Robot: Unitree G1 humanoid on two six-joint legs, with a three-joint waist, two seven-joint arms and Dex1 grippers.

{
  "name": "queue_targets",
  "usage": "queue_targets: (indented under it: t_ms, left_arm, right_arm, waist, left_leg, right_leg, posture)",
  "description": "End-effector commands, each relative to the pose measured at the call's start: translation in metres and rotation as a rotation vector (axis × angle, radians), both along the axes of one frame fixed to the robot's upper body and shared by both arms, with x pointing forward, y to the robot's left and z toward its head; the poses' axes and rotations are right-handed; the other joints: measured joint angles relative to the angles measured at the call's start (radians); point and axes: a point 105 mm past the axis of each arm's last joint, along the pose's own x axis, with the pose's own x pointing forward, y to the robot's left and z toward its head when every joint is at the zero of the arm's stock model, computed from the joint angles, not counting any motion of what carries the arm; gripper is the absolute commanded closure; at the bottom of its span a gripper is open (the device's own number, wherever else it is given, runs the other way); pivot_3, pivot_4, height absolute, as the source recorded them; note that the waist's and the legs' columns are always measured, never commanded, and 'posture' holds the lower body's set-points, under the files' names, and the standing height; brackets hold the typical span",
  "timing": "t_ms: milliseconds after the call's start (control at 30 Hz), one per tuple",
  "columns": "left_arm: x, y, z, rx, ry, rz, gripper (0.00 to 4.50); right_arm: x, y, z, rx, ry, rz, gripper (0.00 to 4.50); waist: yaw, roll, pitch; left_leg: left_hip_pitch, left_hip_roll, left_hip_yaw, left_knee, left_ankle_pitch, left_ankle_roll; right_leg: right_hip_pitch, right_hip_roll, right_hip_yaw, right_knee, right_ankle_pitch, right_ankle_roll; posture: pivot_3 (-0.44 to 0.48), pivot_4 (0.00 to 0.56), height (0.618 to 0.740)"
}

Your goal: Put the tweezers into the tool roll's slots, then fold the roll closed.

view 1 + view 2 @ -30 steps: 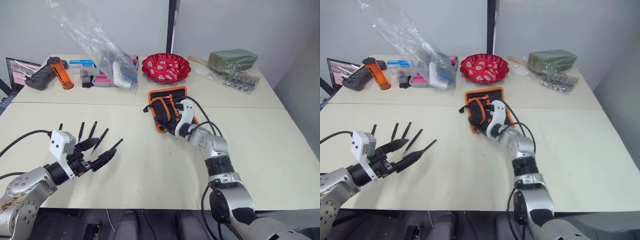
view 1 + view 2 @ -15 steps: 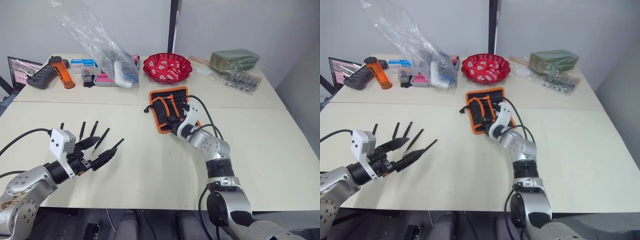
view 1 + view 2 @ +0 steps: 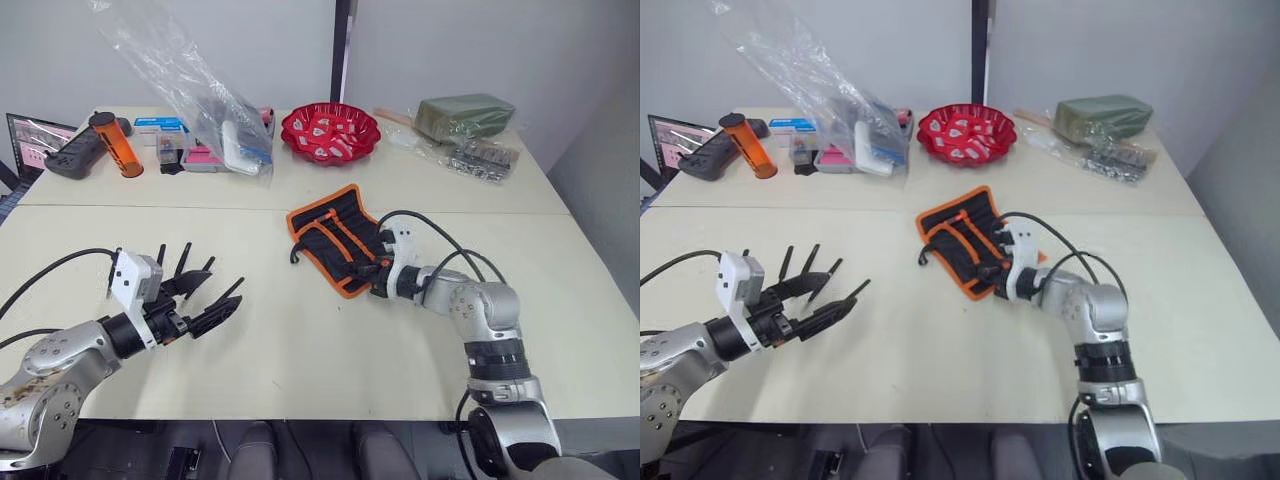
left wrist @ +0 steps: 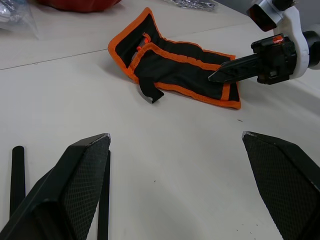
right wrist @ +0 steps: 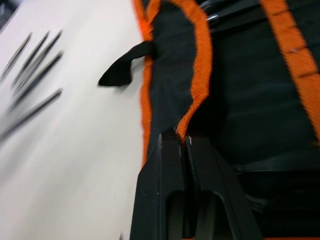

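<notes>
The worktop (image 3: 300, 330) is pale cream, two slabs butted along a seam, set against a plain grey wall. Along its far edge stand a red bowl (image 3: 330, 132), a crumpled clear plastic bag (image 3: 205, 95), an orange cylinder (image 3: 115, 143), a black controller (image 3: 68, 155) and a green bundle (image 3: 465, 115).

The tool roll (image 3: 338, 235) lies open near the middle of the worktop, just beyond my right hand (image 3: 372, 278). Its long axis runs on a diagonal, from the far-left corner toward the near right, and its black strap (image 4: 150, 91) trails off the left edge onto the bare surface. My right hand is pinched closed on the orange-trimmed edge of the roll's inner flap, the two fingers pressed together over the fabric in the right wrist view.

My left hand (image 3: 205, 305) is spread open low over the near-left part of the worktop, holding nothing. The tweezers (image 3: 185, 262) lie side by side just beyond it, well apart from the roll, their long axes pointing away from me.
</notes>
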Motion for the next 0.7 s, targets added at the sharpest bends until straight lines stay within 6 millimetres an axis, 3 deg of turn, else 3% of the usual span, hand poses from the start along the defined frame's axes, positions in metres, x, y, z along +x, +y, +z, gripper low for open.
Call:
queue_targets:
  t_ms: [33, 300, 533, 700]
  left_arm:
    - [0.002, -0.003, 0.008, 0.041, -0.040, -0.056, 0.00]
    - [0.011, -0.007, 0.009, 0.070, -0.051, -0.117, 0.00]
    - [0.016, -0.014, 0.009, 0.091, -0.052, -0.182, 0.00]
    - [0.026, -0.012, 0.010, 0.141, -0.075, -0.203, 0.00]
  right_arm:
    - [-0.025, 0.011, 0.010, -0.069, -0.092, 0.203, 4.48]
    - [-0.037, 0.014, 0.015, -0.106, -0.143, 0.277, 4.48]
    - [-0.055, 0.024, -0.013, -0.146, -0.051, 0.311, 4.48]
    - [-0.058, 0.027, -0.015, -0.162, -0.048, 0.331, 4.48]
  waist:
    - [0.000, 0.000, 0.000]
    - [0.003, 0.000, 0.000]
    - [0.003, 0.000, 0.000]
    - [0.005, 0.000, 0.000]
  left_leg:
    - [0.000, 0.000, 0.000, 0.000, 0.000, 0.000]
    - [-0.001, 0.000, 0.000, 0.001, 0.000, 0.000]
    - [-0.001, 0.000, 0.000, 0.001, 0.000, 0.000]
    - [-0.002, 0.000, 0.000, 0.002, 0.000, 0.000]
  right_leg:
    - [0.000, 0.000, 0.000, 0.000, 0.000, 0.000]
    - [0.000, 0.000, 0.000, -0.001, -0.003, 0.005]
    - [0.000, 0.000, 0.000, -0.001, -0.003, 0.005]
    - [0.000, 0.000, 0.000, -0.001, -0.003, 0.006]
  posture:
    - [0.000, 0.150, 0.740]
    - [0.000, 0.150, 0.740]
    - [0.000, 0.150, 0.740]
    - [0.000, 0.150, 0.740]
